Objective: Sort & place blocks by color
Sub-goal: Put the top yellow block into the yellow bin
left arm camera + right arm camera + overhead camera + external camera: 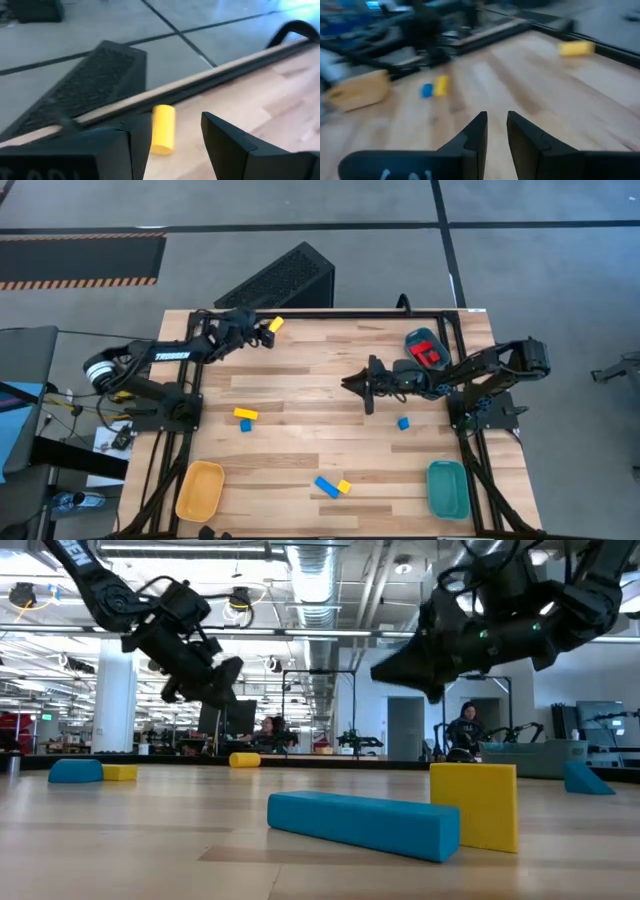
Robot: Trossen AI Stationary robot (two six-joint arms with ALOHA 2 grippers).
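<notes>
Wooden surface [330, 445] bearing a yellow oval tray [199, 490], two teal trays [447, 488]; black grille box [278, 280] behind.

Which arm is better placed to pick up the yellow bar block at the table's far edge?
Left. The left gripper hovers open right beside the yellow bar block; the right gripper is mid-table, empty.

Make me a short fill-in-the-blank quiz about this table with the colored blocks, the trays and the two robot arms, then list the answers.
1. The left tool hovers open by a ______ bar at the table's far edge.
2. The teal tray near the right arm's base holds ______ blocks.
3. The yellow oval tray holds ______ blocks.
4. The right tool carries ______.

Answers: yellow; red; no; nothing
</notes>
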